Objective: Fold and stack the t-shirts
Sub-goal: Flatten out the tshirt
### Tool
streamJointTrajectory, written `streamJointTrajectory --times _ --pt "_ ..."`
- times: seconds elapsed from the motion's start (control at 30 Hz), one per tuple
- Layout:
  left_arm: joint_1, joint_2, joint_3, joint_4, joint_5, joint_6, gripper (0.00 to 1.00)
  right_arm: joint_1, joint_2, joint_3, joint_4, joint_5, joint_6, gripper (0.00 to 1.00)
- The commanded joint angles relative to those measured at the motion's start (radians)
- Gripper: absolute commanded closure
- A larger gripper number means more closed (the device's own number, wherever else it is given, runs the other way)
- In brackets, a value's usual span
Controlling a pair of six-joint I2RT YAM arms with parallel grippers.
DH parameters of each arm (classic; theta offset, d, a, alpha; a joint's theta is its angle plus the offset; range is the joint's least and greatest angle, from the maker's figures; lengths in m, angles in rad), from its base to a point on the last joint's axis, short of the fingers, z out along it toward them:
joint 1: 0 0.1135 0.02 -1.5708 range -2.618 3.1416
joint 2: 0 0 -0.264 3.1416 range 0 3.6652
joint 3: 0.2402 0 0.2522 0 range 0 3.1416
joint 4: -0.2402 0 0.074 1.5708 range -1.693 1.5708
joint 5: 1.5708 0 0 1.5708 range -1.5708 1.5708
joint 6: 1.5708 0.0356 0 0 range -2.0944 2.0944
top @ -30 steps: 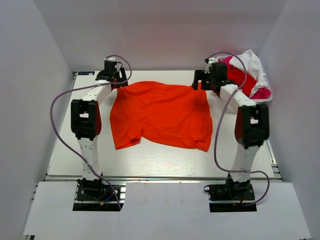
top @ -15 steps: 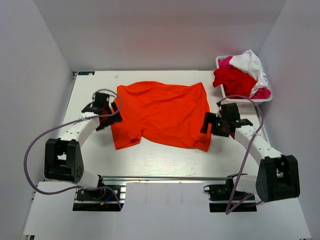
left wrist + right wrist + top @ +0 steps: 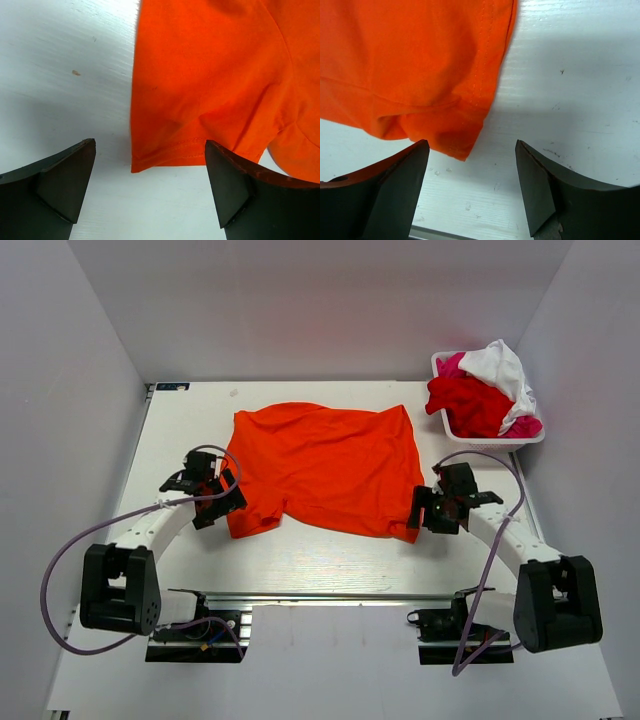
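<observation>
The orange t-shirt (image 3: 325, 465) lies spread flat on the worktop (image 3: 330, 560). Left jaws gape wide at its 8 o'clock corner, right jaws wide at its 4 o'clock corner, neither holding cloth.

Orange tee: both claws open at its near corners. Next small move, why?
Probably lower both and close on the corners: left claw and right claw are open, each straddling a near corner of the tee, which lies flat, ungripped.
</observation>
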Motion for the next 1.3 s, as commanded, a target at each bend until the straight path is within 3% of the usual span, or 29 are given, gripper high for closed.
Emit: streamJointTrajectory --times 0.0,0.3,0.33,0.57,0.83,1.1,1.27 --pt "-0.002 0.008 -0.004 0.028 0.027 -0.008 0.0 0.015 0.028 0.009 0.044 0.052 -0.009 0.25" --pt "-0.002 0.03 -0.024 0.079 0.018 -0.008 0.02 0.049 0.123 0.04 0.092 0.116 0.044 0.37" --pt "-0.002 0.04 -0.024 0.079 0.018 -0.008 0.04 0.052 0.123 0.04 0.099 0.115 0.052 0.42" --pt "-0.012 0.088 -0.024 0.088 -0.002 0.001 0.07 0.06 0.132 0.056 0.139 0.139 0.094 0.45" --pt "-0.039 0.146 -0.033 0.09 -0.03 0.001 0.1 0.065 0.172 0.027 0.159 0.092 0.123 0.57" --pt "-0.058 0.135 -0.074 0.09 0.013 -0.008 0.17 0.071 0.181 0.018 0.164 0.103 0.144 1.0" --pt "-0.058 0.106 -0.113 0.048 0.013 -0.026 0.17 0.069 0.146 0.021 0.136 0.13 0.138 1.0"
